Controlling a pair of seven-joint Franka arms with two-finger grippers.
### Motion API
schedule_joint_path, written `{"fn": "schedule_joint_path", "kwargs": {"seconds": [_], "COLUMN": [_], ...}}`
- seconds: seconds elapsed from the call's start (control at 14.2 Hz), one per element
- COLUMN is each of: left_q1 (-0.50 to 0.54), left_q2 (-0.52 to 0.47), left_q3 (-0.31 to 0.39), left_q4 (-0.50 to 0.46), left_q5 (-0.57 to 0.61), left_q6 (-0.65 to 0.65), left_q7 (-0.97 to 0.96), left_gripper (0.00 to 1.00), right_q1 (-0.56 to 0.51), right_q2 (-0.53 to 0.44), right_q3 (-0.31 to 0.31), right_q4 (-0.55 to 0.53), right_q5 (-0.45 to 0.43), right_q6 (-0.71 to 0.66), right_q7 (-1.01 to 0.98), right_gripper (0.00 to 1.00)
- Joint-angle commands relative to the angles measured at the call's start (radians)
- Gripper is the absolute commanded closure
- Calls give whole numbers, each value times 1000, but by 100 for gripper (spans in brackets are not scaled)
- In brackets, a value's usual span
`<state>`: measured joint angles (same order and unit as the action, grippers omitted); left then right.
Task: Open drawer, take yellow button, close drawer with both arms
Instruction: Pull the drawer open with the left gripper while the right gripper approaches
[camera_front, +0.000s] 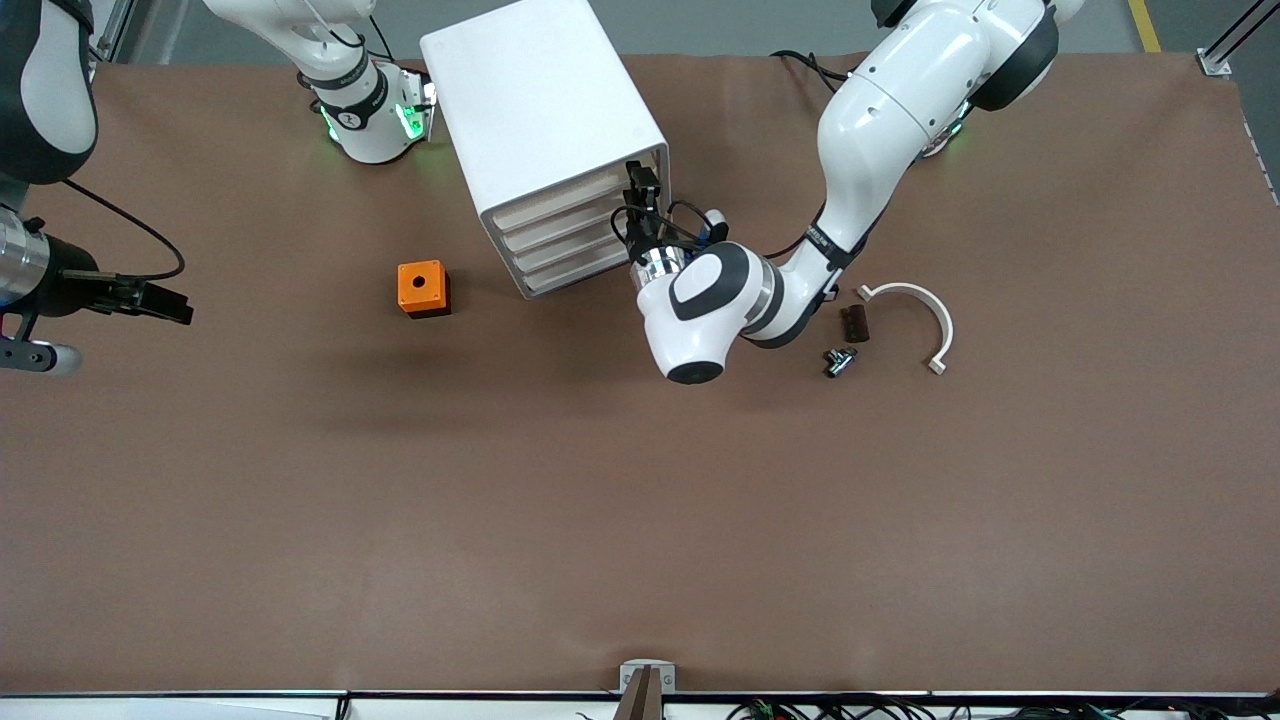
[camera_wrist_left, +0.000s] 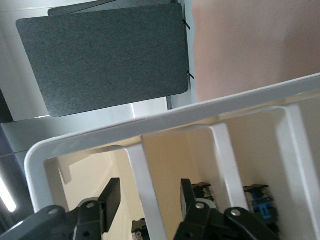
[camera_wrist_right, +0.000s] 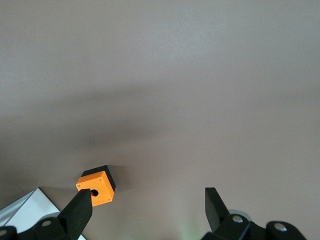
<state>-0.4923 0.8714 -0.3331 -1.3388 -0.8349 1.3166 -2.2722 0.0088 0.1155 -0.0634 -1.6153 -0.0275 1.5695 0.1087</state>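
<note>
The white cabinet has four beige-fronted drawers, all pushed in. The drawer is the uppermost one. My left gripper is at the cabinet's front corner toward the left arm's end, level with the upper drawers. In the left wrist view my left gripper straddles a white rib beside the drawer, with a gap on each side of the rib. The button is hidden. My right gripper waits open in the air over the right arm's end of the table, and it holds nothing.
An orange cube with a hole sits beside the cabinet toward the right arm's end. Near the left arm's elbow lie a white curved bracket, a small brown block and a metal fitting. Small dark and blue parts show between the cabinet's lower ribs.
</note>
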Motion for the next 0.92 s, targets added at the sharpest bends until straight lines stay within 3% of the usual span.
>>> {"fn": "schedule_joint_path", "kwargs": {"seconds": [0.0,0.14,0.35,0.85], "left_q1": [-22,-22,-22,-6], "left_q2": [-6,-5,-3,-2], "left_q3": [2,2,3,15], "left_q4": [-7,-5,-5,-5], "left_q5": [-30,-36,-47,-92], "left_q6": [-10,-10,-4,0], "left_q7": [-17,-18,-20,-13], "left_gripper": [63,75,86,90], "right_q1": [25,39,36,94], "right_q2": [-3,-8,-11,-23], "right_q3": [0,0,-1,0], "right_q4": [-12,-25,-37,-44], "right_q5": [12,15,76,78], "right_q6": [-9,-8,-5,-6], "right_q7": [99,134,155,351], "right_gripper": [0,0,0,0]}}
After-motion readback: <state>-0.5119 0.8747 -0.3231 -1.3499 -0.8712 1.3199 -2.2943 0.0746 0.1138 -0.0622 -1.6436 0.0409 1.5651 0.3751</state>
